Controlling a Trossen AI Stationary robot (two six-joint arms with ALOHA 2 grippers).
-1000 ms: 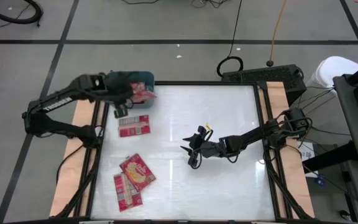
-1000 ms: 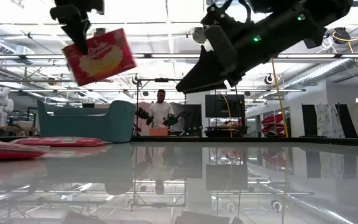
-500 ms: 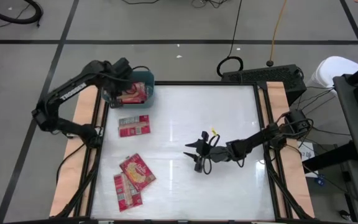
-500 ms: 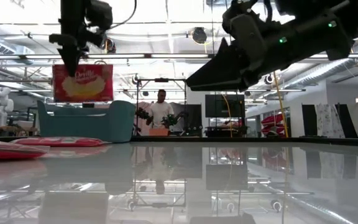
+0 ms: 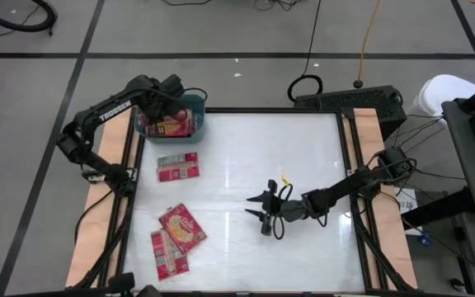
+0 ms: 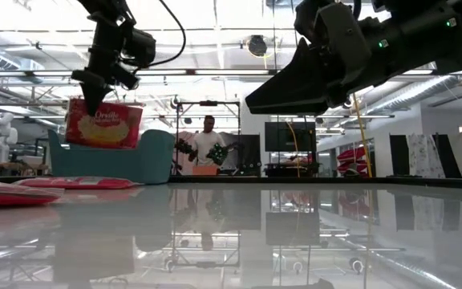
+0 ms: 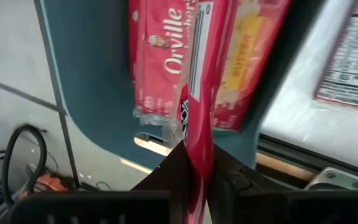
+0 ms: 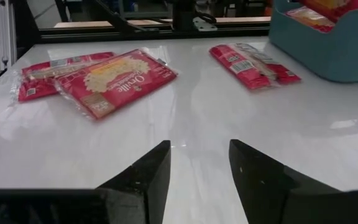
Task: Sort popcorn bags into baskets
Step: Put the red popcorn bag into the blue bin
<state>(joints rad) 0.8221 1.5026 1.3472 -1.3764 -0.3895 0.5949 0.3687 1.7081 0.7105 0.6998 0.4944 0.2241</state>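
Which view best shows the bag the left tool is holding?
The low view: the popcorn bag hangs face-on from the left tool, above the teal basket. The left wrist view shows it edge-on between the fingers. The high view shows only red under the arm. The right wrist view doesn't show it clearly.

Red bag [image 6: 103, 124] hanging edge-down over teal basket [image 5: 195, 106] at table's 11 o'clock; another red bag [image 7: 160, 62] flat inside. Pale-backed bag [image 5: 177, 167] lying just below basket. Overlapping bags [image 5: 176, 238] lying at 7 o'clock, top one popcorn picture up.
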